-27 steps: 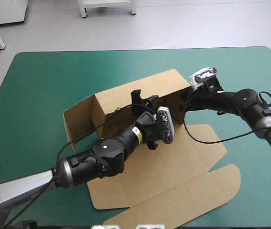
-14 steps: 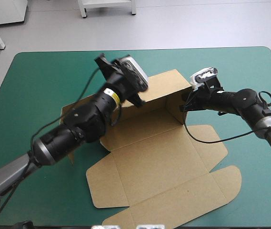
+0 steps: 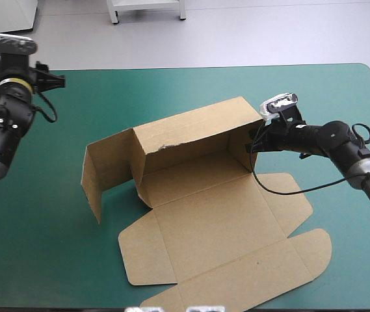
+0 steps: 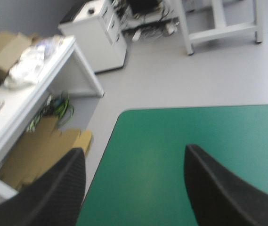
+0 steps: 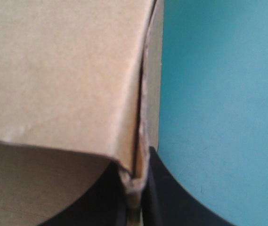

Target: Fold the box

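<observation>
On the desk [image 3: 341, 97], centre frame, the box [image 3: 217, 214]: flaps flat at lower centre, walls standing behind, long axis left to upper right, open side facing bottom. Wall-tucking step, likely. Your right gripper [image 3: 255, 140] grasps the right rear corner; left gripper [image 4: 134, 155], upper left, hangs released. Next: bring it to the left wall.

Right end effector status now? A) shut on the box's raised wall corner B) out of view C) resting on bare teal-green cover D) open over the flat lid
A: the right end effector is all but shut, with the box wall edge pinched between its fingers.
</observation>
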